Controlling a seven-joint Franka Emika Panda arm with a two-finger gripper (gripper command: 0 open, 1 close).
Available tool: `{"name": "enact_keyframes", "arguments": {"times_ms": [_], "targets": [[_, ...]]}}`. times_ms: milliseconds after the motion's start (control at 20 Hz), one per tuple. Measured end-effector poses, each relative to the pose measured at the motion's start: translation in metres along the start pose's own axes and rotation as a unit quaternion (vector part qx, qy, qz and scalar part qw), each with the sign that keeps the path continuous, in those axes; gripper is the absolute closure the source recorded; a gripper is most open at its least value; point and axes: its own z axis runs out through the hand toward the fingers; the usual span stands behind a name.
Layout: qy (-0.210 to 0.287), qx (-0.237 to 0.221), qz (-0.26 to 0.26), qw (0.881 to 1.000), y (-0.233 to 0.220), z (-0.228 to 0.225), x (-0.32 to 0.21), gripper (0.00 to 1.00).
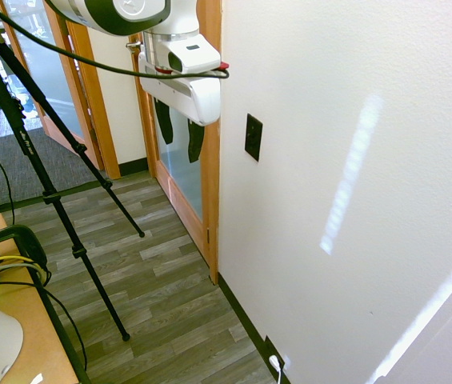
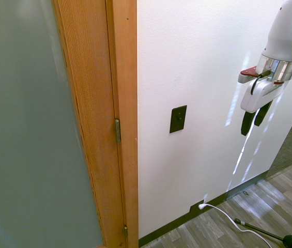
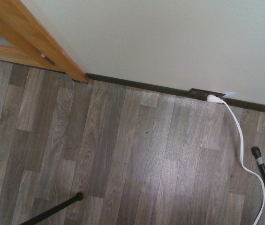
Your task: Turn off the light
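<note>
The light switch point(image 1: 253, 137) is a small black upright plate on the white wall, just past the wooden door frame; it also shows in the second exterior view point(image 2: 178, 119). No lamp is in view. My gripper point(image 1: 181, 150) hangs in the air with its fingers pointing down at the floor, in front of the door frame. It sits about level with the switch and well off the wall point(image 2: 251, 129). The two dark fingers stand apart with nothing between them. The wrist view looks down at the floor and does not show the switch.
A wooden door frame point(image 2: 120, 103) with frosted glass borders the wall. Low on the baseboard is a black outlet plate point(image 3: 199, 93) with a white plug point(image 3: 215, 99) and a cord trailing over the wood-look floor point(image 3: 137, 154).
</note>
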Motion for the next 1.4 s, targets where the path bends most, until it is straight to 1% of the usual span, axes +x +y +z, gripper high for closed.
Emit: {"name": "enact_keyframes", "arguments": {"times_ms": [150,250,400,550,750,900,1050,1100,1400], "targets": [[0.0,0.0,0.0,1.0,-0.001,0.002,0.0,0.0],[0.008,0.013,0.005,1.0,-0.011,0.006,-0.001,0.0],[0.026,0.04,0.023,0.999,-0.036,0.018,-0.003,0.0],[0.055,0.068,0.046,0.995,-0.067,0.029,0.003,0.0],[0.095,0.081,0.074,0.989,-0.107,0.046,0.021,0.0],[0.114,0.09,0.087,0.986,-0.136,0.063,0.035,0.0],[0.133,0.104,0.097,0.981,-0.155,0.078,0.043,0.0],[0.14,0.108,0.102,0.979,-0.157,0.081,0.045,1.0],[0.171,0.13,0.125,0.969,-0.162,0.085,0.052,1.0]]}}
